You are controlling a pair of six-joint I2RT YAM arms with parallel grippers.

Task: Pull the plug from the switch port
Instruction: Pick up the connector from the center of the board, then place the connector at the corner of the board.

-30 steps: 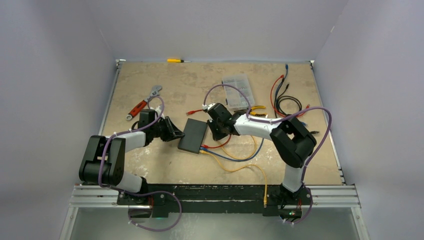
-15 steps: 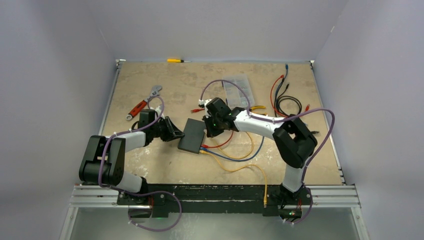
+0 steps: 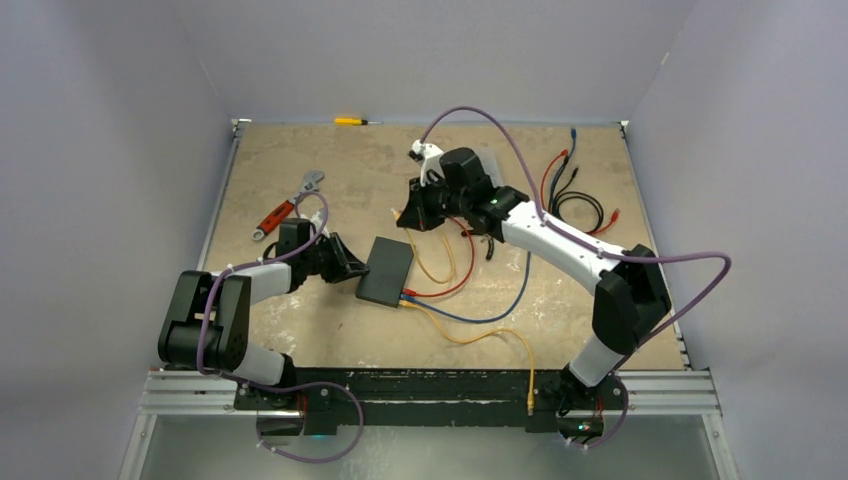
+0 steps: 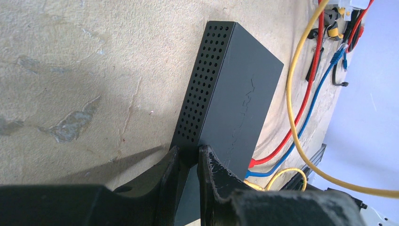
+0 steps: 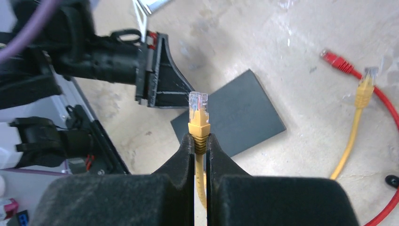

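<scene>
SCENE | tan, mottled, scuffed rectangular board worktop (image 3: pixel 300 335), matte | plain pale lilac-grey wall panels left of worktop (image 3: pixel 100 150), beyond its far edge (image 3: pixel 440 50), right of it (image 3: pixel 760 150) | thin metal strip (image 3: pixel 221 200) along worktop's left edge | silver aluminium rail (image 3: pixel 190 392) along its near edge | light even, shadows soft

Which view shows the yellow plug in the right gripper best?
Right wrist: the yellow plug is clamped in the right gripper, clear tip up. Top external shows that gripper, but the plug is too small to tell; left wrist shows only the switch and cables.
</scene>
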